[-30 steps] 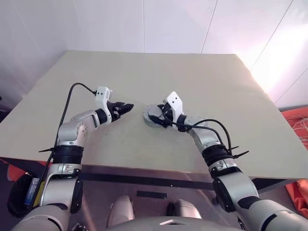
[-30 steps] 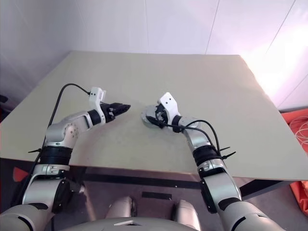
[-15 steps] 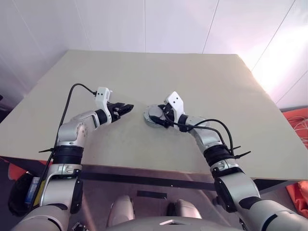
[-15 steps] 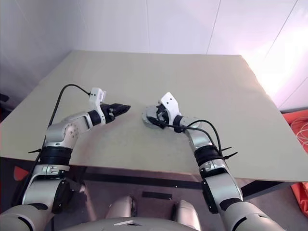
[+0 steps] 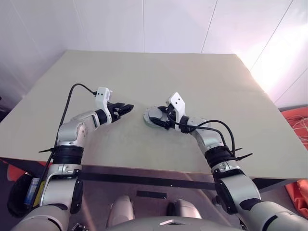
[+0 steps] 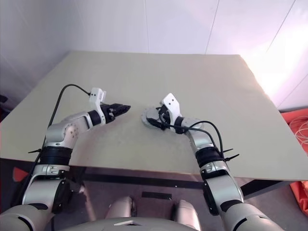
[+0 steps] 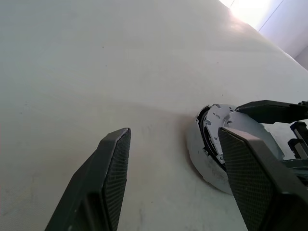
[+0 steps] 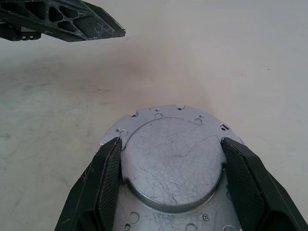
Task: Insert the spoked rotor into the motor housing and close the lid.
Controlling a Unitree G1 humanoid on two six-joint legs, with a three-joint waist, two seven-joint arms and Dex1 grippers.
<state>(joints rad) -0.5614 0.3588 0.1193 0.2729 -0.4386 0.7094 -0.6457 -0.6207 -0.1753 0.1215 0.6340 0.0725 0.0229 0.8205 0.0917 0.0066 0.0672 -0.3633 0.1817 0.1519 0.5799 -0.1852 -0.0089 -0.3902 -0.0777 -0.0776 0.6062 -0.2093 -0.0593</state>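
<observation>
- Holding my right gripper point(image 8: 168, 185) spread around the lid point(image 8: 173, 163), I must press it flat (no tilt) on the motor housing point(image 7: 204, 161).
- My left gripper point(image 7: 180, 178) waits open, empty, near it.

**A pale tabletop in a white-panelled corner**

We look down on a broad, beige tabletop point(image 5: 192, 82) with a plain matt surface and a dark near edge. Behind its far edge rise white wall panels point(image 5: 115, 24) divided by thin seams. Strong light washes in from the far right, bleaching the wall point(image 5: 284, 57) there and brightening that corner of the tabletop. At the right edge we see something orange point(image 5: 296, 118) with pale cables on it, low beside the tabletop. Under the near edge the floor point(image 5: 144, 190) is grey.
</observation>
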